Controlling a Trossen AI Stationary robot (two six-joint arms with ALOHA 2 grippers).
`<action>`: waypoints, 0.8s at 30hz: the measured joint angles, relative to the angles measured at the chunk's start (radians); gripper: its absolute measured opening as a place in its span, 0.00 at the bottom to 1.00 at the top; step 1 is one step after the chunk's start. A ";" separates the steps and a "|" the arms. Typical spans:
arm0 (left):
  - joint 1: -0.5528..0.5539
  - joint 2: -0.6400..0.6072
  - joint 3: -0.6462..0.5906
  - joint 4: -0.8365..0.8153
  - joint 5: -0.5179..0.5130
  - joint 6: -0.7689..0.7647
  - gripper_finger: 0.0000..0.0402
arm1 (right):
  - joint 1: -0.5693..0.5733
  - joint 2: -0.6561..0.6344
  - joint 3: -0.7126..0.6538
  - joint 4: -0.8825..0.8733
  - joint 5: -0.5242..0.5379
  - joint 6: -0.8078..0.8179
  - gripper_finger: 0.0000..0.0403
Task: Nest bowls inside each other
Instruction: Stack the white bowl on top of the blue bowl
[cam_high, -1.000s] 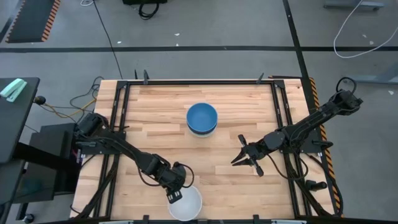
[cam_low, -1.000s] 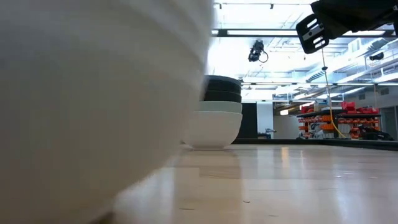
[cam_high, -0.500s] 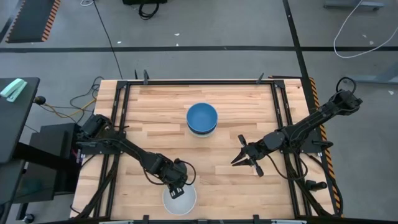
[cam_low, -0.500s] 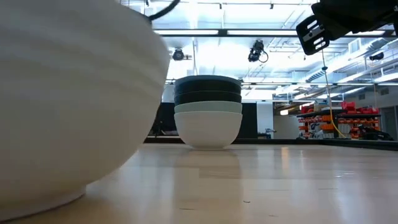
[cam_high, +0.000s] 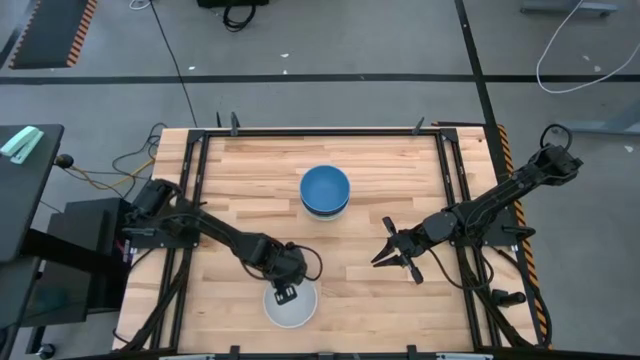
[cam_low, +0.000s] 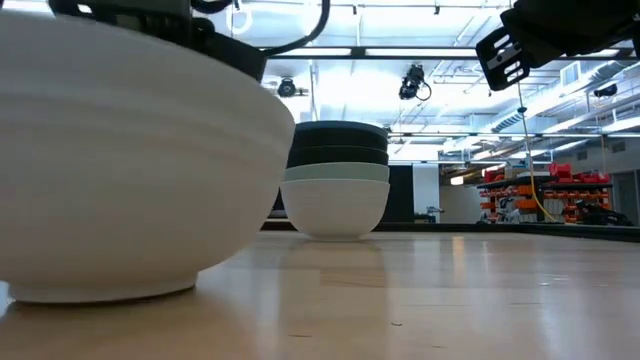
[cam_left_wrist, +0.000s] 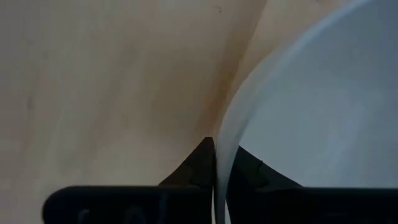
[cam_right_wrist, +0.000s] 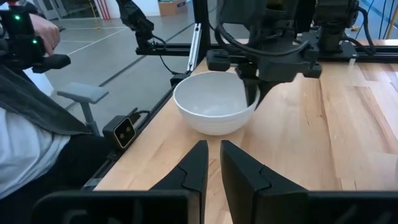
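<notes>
A white bowl (cam_high: 291, 308) rests on its base near the table's front edge, large in the low view (cam_low: 120, 170). My left gripper (cam_high: 285, 292) is shut on its far rim, pointing steeply down. A stack of bowls (cam_high: 325, 190) stands mid-table with blue on top. In the low view the stack shows white at the bottom (cam_low: 335, 210), pale mint green (cam_low: 335, 172) above it, and black (cam_low: 338, 142) above that. My right gripper (cam_high: 385, 250) hovers right of the stack, open by a narrow gap, with nothing between its fingers. My left gripper pinches the white bowl's wall at the rim (cam_left_wrist: 225, 140), on the bowl's far side. One finger (cam_left_wrist: 249, 171) is inside the bowl and the other (cam_left_wrist: 198, 163) outside. The fingers come from above, pointing down. The bowl sits upright with its base (cam_low: 100, 292) on the table.
Black rails (cam_high: 190, 180) run along the table's left and right sides. A person (cam_right_wrist: 25, 124) sits beyond the table edge in the right wrist view. Bare wood (cam_high: 340, 270) lies between the white bowl and the stack.
My left gripper has moved away from the table's near edge and turned about. It stood at the white bowl's left rim and now stands at its far rim. The bowl has shifted with it, away from the near edge and the low camera.
</notes>
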 joint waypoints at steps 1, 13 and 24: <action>0.007 -0.001 0.000 -0.009 0.002 0.017 0.07 | 0.000 0.000 0.000 0.000 0.000 0.000 0.13; 0.086 -0.033 -0.002 -0.057 0.000 0.155 0.02 | 0.000 0.000 0.000 -0.001 0.000 -0.001 0.13; 0.169 -0.079 0.002 -0.158 0.004 0.221 0.02 | 0.000 0.000 0.000 -0.011 0.000 -0.012 0.11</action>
